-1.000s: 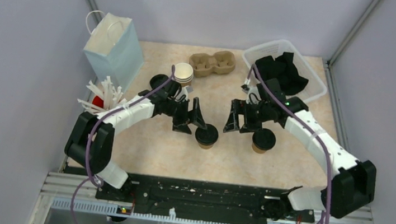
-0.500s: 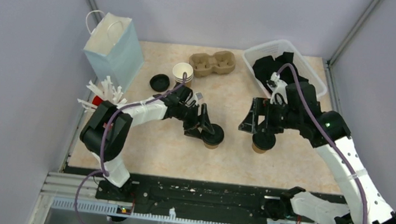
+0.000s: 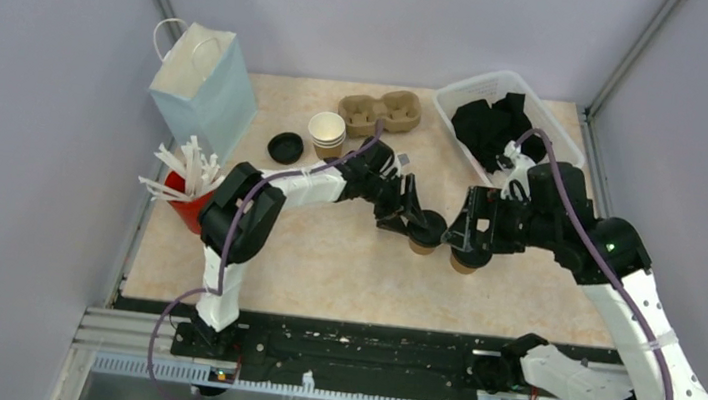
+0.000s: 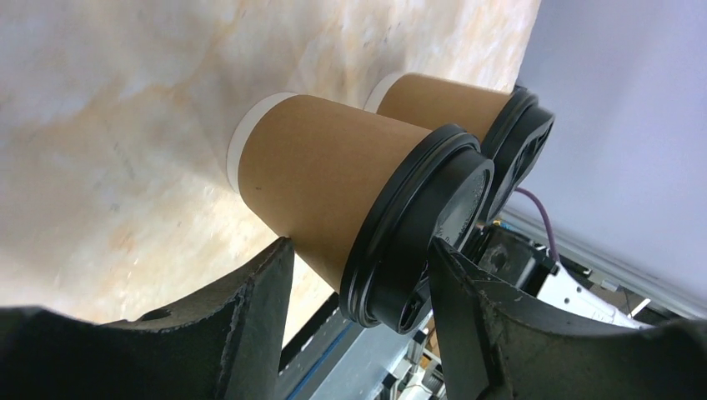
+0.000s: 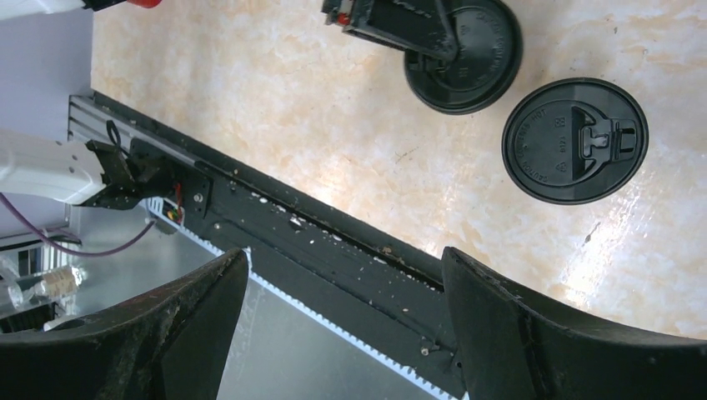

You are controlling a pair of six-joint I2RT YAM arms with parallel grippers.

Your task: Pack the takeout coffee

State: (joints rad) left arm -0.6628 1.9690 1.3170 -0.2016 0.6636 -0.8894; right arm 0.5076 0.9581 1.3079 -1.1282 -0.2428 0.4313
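Two kraft-brown paper cups with black lids stand close together at mid table. My left gripper [image 3: 415, 223] reaches in from the left and is shut on the left cup [image 3: 424, 235]. In the left wrist view one finger presses the wall of this cup [image 4: 333, 179], the other finger its lid, and my left gripper [image 4: 358, 250] straddles it. The second cup [image 4: 450, 100] stands just to its right. My right gripper [image 3: 483, 233] hangs open above and beside the second cup [image 3: 464, 263]. Its wrist view shows that cup's lid [image 5: 574, 140] from above, with my right gripper [image 5: 343, 258] holding nothing.
A brown two-hole carrier [image 3: 380, 112] lies at the back. A stack of open unlidded paper cups [image 3: 327, 132] and a loose black lid [image 3: 286, 147] sit left of it. A light blue paper bag [image 3: 204, 82] and a red cup of white sticks [image 3: 192, 192] stand far left. A clear bin [image 3: 551, 117] sits back right.
My left gripper closed on the left cup and carried it rightwards, up beside the second cup. My right arm swung out right and rose; its gripper stayed open.
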